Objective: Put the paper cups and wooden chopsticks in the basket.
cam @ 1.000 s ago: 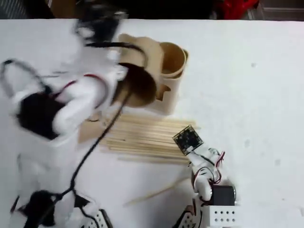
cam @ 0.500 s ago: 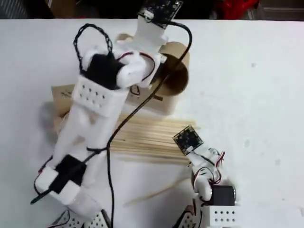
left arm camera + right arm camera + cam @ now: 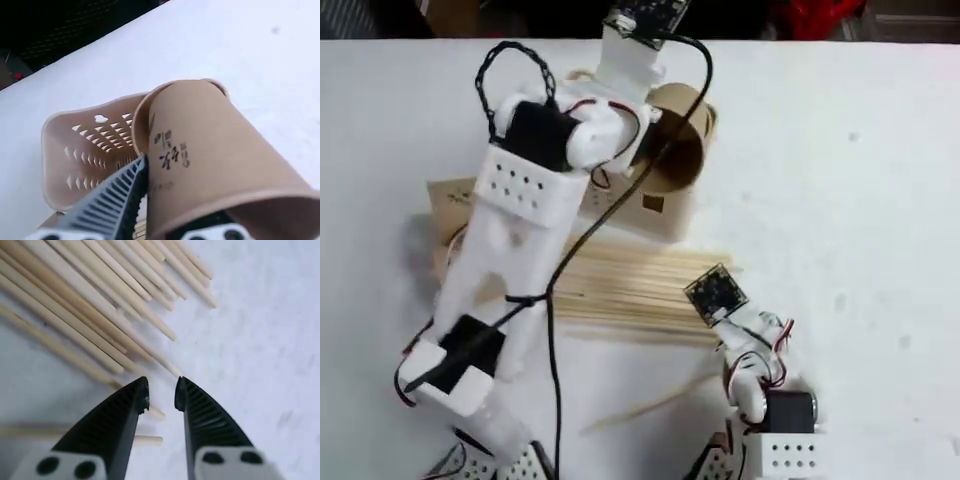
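Observation:
My left gripper [image 3: 185,210] is shut on a brown paper cup [image 3: 210,145] lying on its side, held over the beige basket [image 3: 80,155]. In the high view that cup [image 3: 678,152] hangs with its mouth showing above the basket [image 3: 665,215] at the table's far middle, and the left gripper [image 3: 642,150] grips its rim. The rim of another cup [image 3: 708,112] peeks out just behind it. A pile of wooden chopsticks [image 3: 630,285] lies in front of the basket. My right gripper [image 3: 161,392] stands slightly open just off the chopsticks' [image 3: 95,305] tips, holding nothing.
A single stray chopstick [image 3: 645,403] lies near the front edge between the two arm bases. A flat brown cardboard piece [image 3: 450,198] sits left of the basket, under the left arm. The white table [image 3: 860,200] stretches bare to the right.
The left arm swung up from the left side and carried the paper cup over the basket, then settled there. The right arm has stayed still.

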Motion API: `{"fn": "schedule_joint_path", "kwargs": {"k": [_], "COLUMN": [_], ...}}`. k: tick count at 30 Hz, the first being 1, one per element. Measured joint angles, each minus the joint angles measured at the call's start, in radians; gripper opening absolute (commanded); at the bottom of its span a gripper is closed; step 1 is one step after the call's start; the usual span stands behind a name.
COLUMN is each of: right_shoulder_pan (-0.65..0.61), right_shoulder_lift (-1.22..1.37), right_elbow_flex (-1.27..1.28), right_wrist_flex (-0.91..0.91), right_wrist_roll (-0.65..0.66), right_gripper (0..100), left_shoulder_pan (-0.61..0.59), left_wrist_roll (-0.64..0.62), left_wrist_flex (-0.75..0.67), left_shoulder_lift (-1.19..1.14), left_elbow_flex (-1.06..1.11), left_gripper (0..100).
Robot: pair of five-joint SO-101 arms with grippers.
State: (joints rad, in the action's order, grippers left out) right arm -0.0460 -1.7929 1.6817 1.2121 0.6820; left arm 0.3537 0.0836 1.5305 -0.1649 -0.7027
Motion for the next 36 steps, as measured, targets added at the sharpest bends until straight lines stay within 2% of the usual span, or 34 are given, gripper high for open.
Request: {"fn": "schedule_joint_path", "kwargs": {"k": [8, 13, 15, 27, 36], "right_shoulder_pan": [0.000, 0.000, 0.000, 0.000, 0.000], "right_shoulder_lift": [0.000, 0.000, 0.000, 0.000, 0.000], "right_elbow_flex": [0.000, 0.000, 0.000, 0.000, 0.000], "right_wrist_flex": [0.000, 0.000, 0.000, 0.000, 0.000], "right_wrist_roll": [0.000, 0.000, 0.000, 0.000, 0.000], "right_gripper": [9.4, 9.4, 9.4, 9.4, 9.4], "left_shoulder_pan": [-0.002, -0.003, -0.003, -0.003, -0.025], "left_wrist_roll": [0.000, 0.000, 0.000, 0.000, 0.002], "left_wrist_flex": [0.000, 0.000, -0.005, -0.230, -0.333], "left_shoulder_lift": [0.000, 0.000, 0.000, -0.008, -0.187], "left_elbow_flex": [0.000, 0.000, 0.000, 0.000, 0.000], "left_gripper": [3, 14, 15, 15, 16]}}
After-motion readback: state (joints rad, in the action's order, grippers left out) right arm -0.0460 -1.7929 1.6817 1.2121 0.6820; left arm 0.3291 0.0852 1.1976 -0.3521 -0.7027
